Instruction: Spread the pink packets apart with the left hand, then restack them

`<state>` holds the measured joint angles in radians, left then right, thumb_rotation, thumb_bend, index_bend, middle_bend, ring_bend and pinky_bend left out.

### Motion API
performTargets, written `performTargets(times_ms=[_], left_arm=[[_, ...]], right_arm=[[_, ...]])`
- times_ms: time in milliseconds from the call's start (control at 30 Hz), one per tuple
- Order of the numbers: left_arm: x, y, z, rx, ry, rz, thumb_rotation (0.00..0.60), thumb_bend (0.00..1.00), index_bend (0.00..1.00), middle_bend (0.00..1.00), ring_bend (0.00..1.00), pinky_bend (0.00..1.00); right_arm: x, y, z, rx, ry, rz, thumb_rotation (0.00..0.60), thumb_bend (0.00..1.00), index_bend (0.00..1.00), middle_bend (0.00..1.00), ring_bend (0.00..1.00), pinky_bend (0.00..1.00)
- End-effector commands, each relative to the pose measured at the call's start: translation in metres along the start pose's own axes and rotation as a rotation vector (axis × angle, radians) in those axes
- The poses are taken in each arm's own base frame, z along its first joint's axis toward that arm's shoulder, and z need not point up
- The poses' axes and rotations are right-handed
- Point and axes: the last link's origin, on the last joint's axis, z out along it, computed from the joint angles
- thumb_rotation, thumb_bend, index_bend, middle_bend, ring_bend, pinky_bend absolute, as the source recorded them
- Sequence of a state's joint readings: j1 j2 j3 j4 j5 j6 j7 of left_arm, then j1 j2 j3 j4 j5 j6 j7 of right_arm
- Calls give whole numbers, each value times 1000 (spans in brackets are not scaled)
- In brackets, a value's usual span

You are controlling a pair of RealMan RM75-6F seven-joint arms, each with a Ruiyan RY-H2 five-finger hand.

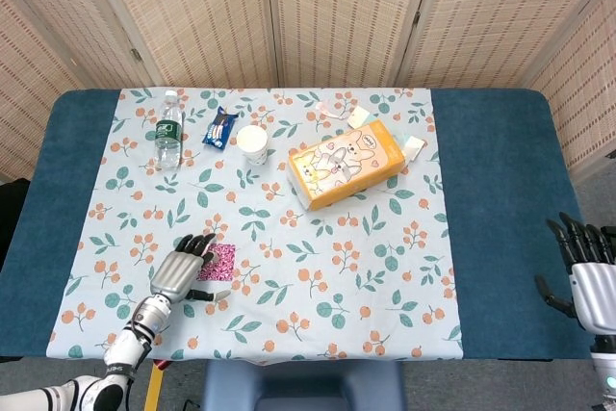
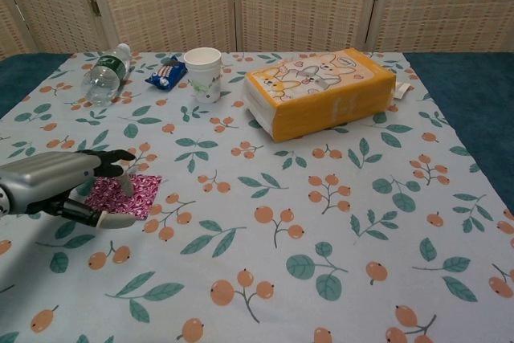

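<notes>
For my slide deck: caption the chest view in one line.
Left hand rests its fingers on the pink packets on a floral tablecloth.

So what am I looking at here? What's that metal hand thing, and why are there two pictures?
It is one robot with two arms, each ending in a mechanical hand. Both pictures are taken by the robot's own cameras: the head view looks down on the table, the chest view looks across it. The left hand rests its fingers on the pink packets, which lie flat on the floral tablecloth; it presses rather than lifts them. The right hand waits open off the table's right side, holding nothing. At the far side lie a water bottle on its side, a blue snack packet, a paper cup and an orange tissue pack.
</notes>
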<state>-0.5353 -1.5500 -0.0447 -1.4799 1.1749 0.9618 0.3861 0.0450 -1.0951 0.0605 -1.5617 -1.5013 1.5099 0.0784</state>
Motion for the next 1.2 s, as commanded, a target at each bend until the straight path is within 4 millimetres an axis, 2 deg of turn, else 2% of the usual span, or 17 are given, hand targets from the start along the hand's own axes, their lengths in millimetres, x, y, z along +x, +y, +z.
performTargets(times_ms=[33, 700, 833, 1000, 1200], left_arm=[[1, 6, 2, -11, 2, 0, 205, 146, 335, 28, 0, 0], [6, 31, 7, -49, 6, 26, 208, 147, 333, 26, 0, 0], [12, 32, 4, -49, 30, 11, 207, 147, 326, 19, 0, 0], [26, 20, -2, -17, 83, -22, 210, 148, 324, 18, 0, 0], [24, -2, 0, 51, 54, -51, 210, 147, 322, 16, 0, 0]], right_arm=[[0, 1, -1, -4, 1, 1, 600, 394, 35, 32, 0, 0], [1, 9, -5, -27, 12, 10, 600, 394, 35, 32, 0, 0], [2, 9, -5, -26, 13, 11, 600, 394, 35, 32, 0, 0], [0, 7, -3, -17, 8, 13, 600, 394, 35, 32, 0, 0], [-1, 7, -3, -14, 7, 17, 600, 393, 35, 32, 0, 0]])
